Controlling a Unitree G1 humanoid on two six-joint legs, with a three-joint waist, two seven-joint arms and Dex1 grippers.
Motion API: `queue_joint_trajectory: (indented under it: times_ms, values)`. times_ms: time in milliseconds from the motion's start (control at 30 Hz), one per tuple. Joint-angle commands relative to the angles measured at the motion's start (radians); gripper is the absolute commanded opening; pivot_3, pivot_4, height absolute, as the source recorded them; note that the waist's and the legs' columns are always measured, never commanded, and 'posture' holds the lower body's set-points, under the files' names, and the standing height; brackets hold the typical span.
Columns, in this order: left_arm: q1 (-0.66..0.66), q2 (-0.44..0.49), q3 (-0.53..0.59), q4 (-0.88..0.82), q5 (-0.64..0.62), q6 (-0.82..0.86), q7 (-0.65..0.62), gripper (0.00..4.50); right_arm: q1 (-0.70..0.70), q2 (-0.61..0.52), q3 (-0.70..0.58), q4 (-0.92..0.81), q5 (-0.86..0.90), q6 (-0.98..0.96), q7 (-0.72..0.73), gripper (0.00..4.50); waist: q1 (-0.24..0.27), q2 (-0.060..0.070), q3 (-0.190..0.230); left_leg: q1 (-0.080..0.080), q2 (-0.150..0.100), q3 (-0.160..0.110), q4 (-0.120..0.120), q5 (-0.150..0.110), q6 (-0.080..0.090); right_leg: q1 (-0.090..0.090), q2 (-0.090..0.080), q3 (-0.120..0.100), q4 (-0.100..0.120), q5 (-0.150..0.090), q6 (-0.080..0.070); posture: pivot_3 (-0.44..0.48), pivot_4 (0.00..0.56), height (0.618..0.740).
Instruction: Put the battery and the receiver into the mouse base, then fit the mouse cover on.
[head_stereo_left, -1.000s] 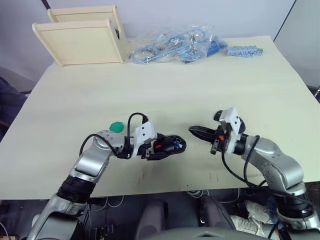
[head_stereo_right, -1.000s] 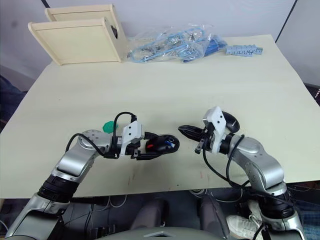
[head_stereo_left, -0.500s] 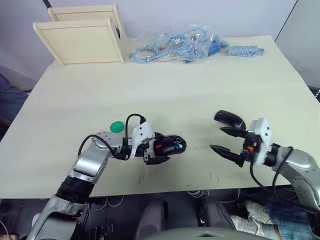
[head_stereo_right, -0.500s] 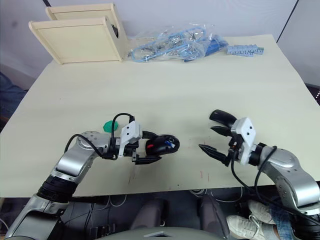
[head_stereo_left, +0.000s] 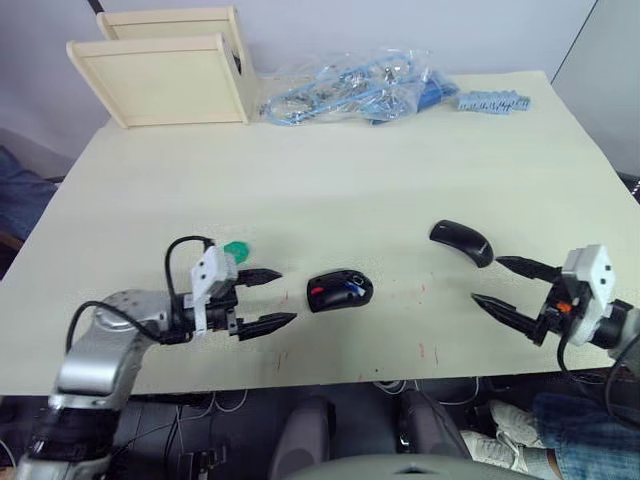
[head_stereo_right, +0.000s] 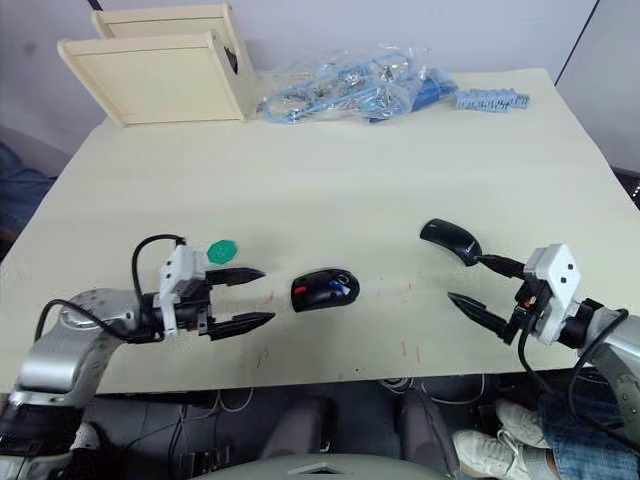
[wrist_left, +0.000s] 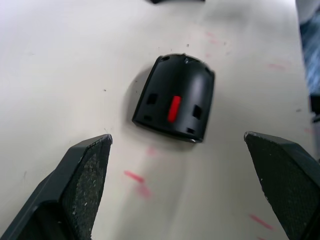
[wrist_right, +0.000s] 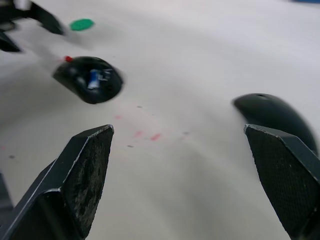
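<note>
Lying alone near the front of the worktop (head_stereo_left: 400, 170), the mouse base (head_stereo_left: 340, 290) shows a blue battery (head_stereo_left: 352, 287) seated in its open compartment beside a red part; whether the receiver is in there too is too small to tell. The left gripper (head_stereo_left: 268, 298) hovers just beside the base with its fingers spread apart and nothing between them. The right gripper (head_stereo_left: 510, 290) is likewise spread wide and empty, near the mouse cover (head_stereo_left: 461, 241), which rests on the worktop well apart from the base. A green disc (head_stereo_left: 235, 249) sits by the left gripper. Loading looks finished or nearly so, making the cover the step in hand. Next, the right gripper likely needs to close on the cover's edges, carry it over and align it with the base.
</note>
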Motion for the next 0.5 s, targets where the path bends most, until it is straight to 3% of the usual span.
queue_joint_trajectory:
  times_ms: [33,300,500]
  values:
    - [0.052,0.005,0.072,-0.06,-0.037,-0.015,0.012,4.5,-0.019,-0.012,-0.03,-0.001,0.005,-0.035,-0.001,4.39,0.003,0.0,0.0,0.0,0.0,0.0,0.0,0.0,0.0,0.0,0.0,0.0,0.0,0.0,0.0,0.0,0.15,0.74]
    - [0.139,-0.02,0.14,-0.085,-0.065,-0.036,0.049,4.5,-0.046,-0.027,-0.028,0.028,0.003,-0.049,0.008,4.39,0.015,0.0,0.001,0.0,0.0,0.001,0.0,0.0,0.0,0.0,0.0,0.0,-0.001,0.0,0.0,0.0,0.15,0.74]
    - [0.175,-0.043,0.196,-0.105,-0.186,-0.073,-0.052,4.5,-0.084,-0.033,-0.009,0.071,-0.049,-0.032,-0.064,4.39,0.014,-0.001,0.001,0.0,0.0,0.005,0.0,0.0,0.0,0.0,0.0,0.0,-0.001,0.0,0.0,0.0,0.15,0.74]
